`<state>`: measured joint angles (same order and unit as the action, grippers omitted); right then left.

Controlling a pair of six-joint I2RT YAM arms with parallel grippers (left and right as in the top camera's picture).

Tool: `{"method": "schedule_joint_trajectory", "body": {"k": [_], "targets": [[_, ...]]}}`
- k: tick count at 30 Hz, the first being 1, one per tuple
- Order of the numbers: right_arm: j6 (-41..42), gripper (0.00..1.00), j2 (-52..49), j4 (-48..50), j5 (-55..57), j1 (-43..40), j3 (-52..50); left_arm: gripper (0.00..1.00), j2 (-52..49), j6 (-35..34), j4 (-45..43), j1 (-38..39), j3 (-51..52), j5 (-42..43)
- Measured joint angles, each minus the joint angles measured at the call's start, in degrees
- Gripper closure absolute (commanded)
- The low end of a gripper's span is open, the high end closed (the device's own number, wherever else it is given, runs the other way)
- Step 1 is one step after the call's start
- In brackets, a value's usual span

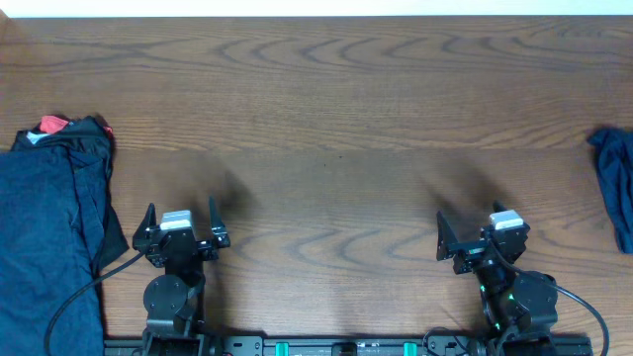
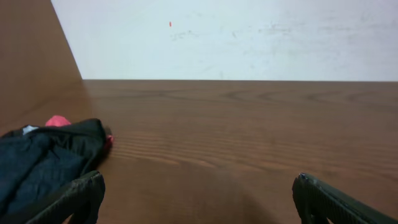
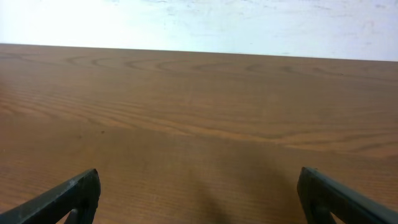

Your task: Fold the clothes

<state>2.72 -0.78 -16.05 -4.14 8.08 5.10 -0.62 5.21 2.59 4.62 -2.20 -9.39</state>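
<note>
Clothes (image 1: 49, 227) are heaped at the worktop's (image 1: 326, 119) left edge, one piece (image 1: 615, 183) far right. Soft, limp fabric is best pinched at a hem. Left end effector (image 1: 181, 214) and right end effector (image 1: 472, 225) are released, empty.

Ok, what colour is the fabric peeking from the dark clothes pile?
Red fabric piece, poking from the wrinkled navy clothes pile; best seen overhead.

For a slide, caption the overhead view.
Left fingers and right fingers open; clothes at table's left edge, blue cloth at right edge.
</note>
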Motion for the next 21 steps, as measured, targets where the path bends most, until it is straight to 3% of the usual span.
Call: {"method": "schedule_joint_trajectory", "body": {"k": [21], "targets": [[0.00,0.01,0.00,0.00,0.00,0.00,0.00,0.02,0.00,-2.25,0.00,0.00,0.00,0.00]]}}
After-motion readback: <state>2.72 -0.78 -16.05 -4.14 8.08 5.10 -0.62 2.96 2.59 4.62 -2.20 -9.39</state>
